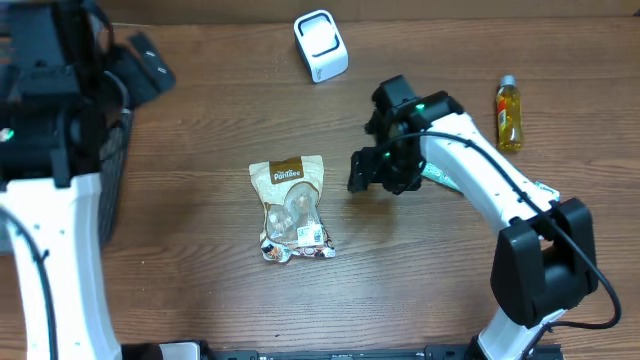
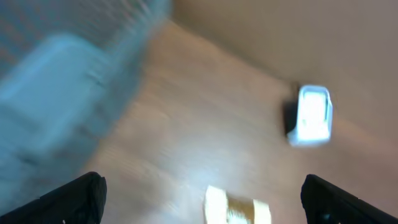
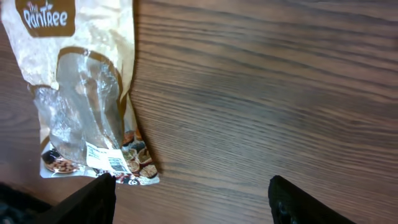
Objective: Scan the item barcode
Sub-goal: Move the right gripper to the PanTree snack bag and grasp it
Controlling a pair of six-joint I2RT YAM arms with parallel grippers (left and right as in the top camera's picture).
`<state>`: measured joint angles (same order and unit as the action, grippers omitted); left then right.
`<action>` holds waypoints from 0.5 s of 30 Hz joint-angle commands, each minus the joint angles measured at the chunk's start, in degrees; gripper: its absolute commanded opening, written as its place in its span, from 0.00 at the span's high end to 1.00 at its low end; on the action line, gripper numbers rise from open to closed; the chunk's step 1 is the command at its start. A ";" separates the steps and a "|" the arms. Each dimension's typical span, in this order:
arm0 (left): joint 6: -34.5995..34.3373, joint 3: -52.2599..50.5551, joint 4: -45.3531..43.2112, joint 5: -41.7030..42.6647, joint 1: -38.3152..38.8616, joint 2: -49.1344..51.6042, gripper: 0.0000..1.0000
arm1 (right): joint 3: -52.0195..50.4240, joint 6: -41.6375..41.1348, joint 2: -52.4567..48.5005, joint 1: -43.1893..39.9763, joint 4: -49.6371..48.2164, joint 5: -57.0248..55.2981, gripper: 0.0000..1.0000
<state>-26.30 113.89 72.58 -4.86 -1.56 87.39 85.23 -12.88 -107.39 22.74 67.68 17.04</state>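
Observation:
The item is a beige snack bag (image 1: 291,208) with a clear window, lying flat on the wooden table; its white barcode label (image 3: 106,158) faces up near its lower end. The white scanner (image 1: 320,45) stands at the table's far edge. My right gripper (image 3: 193,202) hovers open just right of the bag with nothing between its fingers; its left fingertip (image 3: 93,199) is close to the bag's lower corner. My left gripper (image 2: 202,202) is wide open and empty at the far left, high above the table, and its view is blurred, with the scanner (image 2: 309,115) and the bag's top (image 2: 236,208) ahead.
A bottle of yellow liquid (image 1: 509,113) lies at the right. A grey plastic basket (image 1: 115,160) sits at the left edge beside my left arm. A teal packet (image 1: 440,178) peeks out under my right arm.

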 commanded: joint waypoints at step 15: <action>13.92 -5.42 2.19 19.96 12.17 31.04 0.96 | -12.33 -7.08 1.84 6.21 -5.79 17.79 0.87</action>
<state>-16.93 108.66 75.24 12.43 8.43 114.83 75.11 -14.76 -107.39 26.74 63.40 32.03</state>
